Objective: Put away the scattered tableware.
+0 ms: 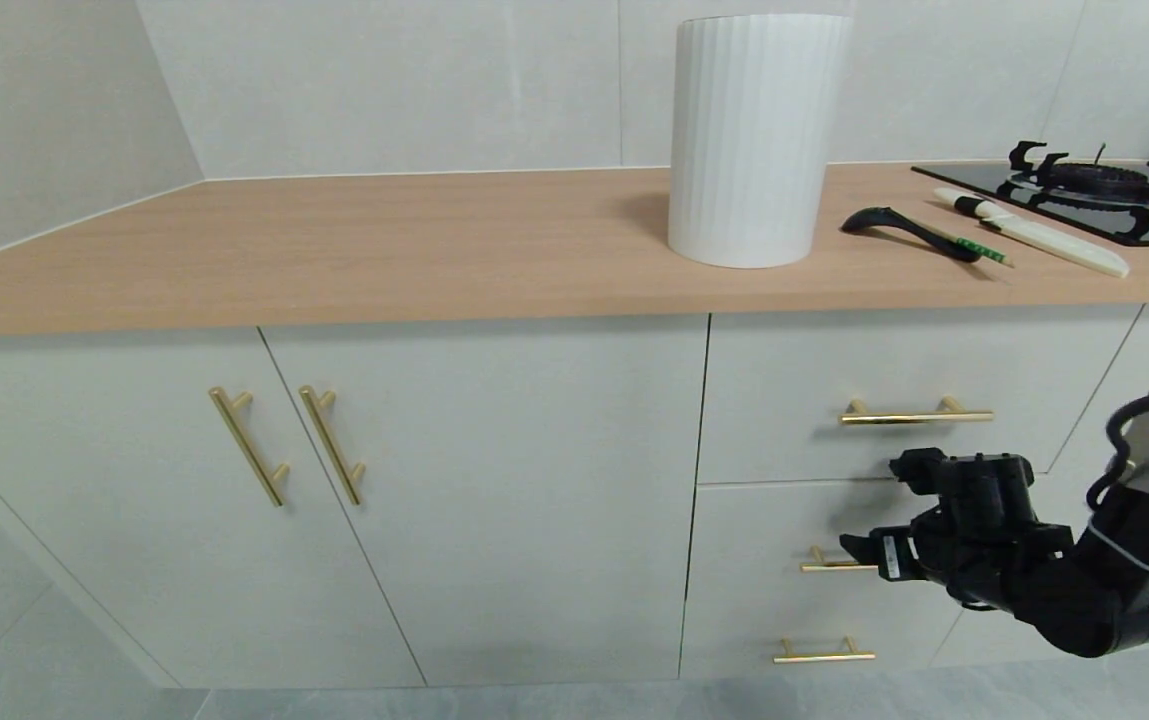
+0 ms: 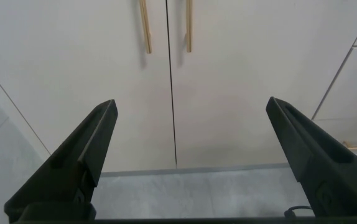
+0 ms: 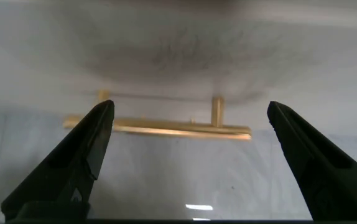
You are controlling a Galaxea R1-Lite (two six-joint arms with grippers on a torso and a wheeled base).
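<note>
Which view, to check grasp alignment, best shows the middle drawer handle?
Right wrist view: the middle drawer handle lies full-length before the open right gripper. In the head view that gripper covers its right end; the left wrist view faces cabinet doors.

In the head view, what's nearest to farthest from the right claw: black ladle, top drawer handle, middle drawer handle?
From the right gripper:
1. Middle drawer handle, right beside it.
2. Top drawer handle, above it.
3. Black ladle, up on the counter.
</note>
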